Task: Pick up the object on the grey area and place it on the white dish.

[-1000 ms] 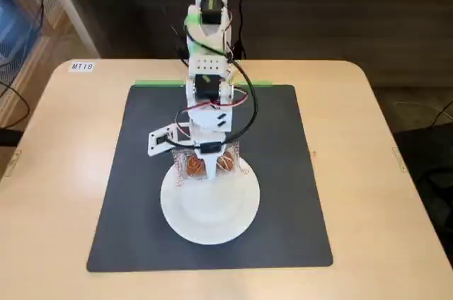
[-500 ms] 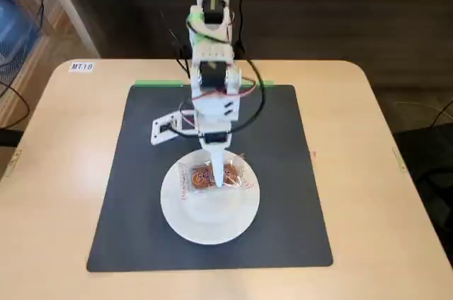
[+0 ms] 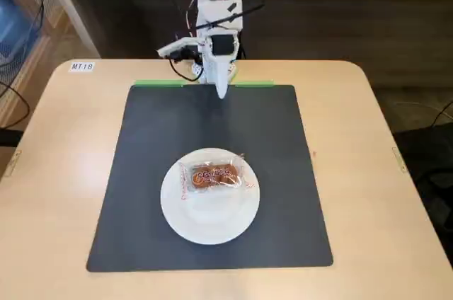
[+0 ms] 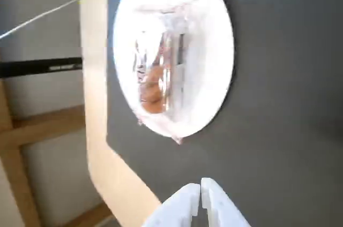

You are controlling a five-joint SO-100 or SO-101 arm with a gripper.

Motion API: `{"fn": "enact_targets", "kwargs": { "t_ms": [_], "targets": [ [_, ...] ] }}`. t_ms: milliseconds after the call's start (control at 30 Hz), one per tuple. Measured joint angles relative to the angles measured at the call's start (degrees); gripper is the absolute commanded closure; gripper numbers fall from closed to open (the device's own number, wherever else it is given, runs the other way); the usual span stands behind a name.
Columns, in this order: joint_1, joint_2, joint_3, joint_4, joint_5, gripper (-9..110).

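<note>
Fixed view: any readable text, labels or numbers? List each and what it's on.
"MT18": small white label on the wooden tabletop, far left corner; slightly soft, so the reading is likely but not certain.
White lettering on the wrapped snack on the white plate: too blurred to read in both views.
Nothing else legible.

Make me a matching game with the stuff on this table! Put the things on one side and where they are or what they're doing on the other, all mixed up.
Things:
1. snack
2. white dish
3. grey mat
4. gripper

Places or states:
A. lying flat on the wooden table
B. shut, holding nothing
C. resting on the dish
D. sitting on the mat

Pairs: 1-C, 2-D, 3-A, 4-B
</note>
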Motion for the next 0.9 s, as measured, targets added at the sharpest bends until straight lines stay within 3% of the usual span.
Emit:
{"fn": "enact_targets", "kwargs": {
  "t_ms": [167, 400, 900],
  "targets": [
    [0.70, 10.72, 14.94, -7.29, 0.35, 101],
    [2.20, 27.60, 30.59, -6.86, 0.70, 101],
    [3.78, 29.18, 34.37, -7.73, 0.70, 101]
  ]
}}
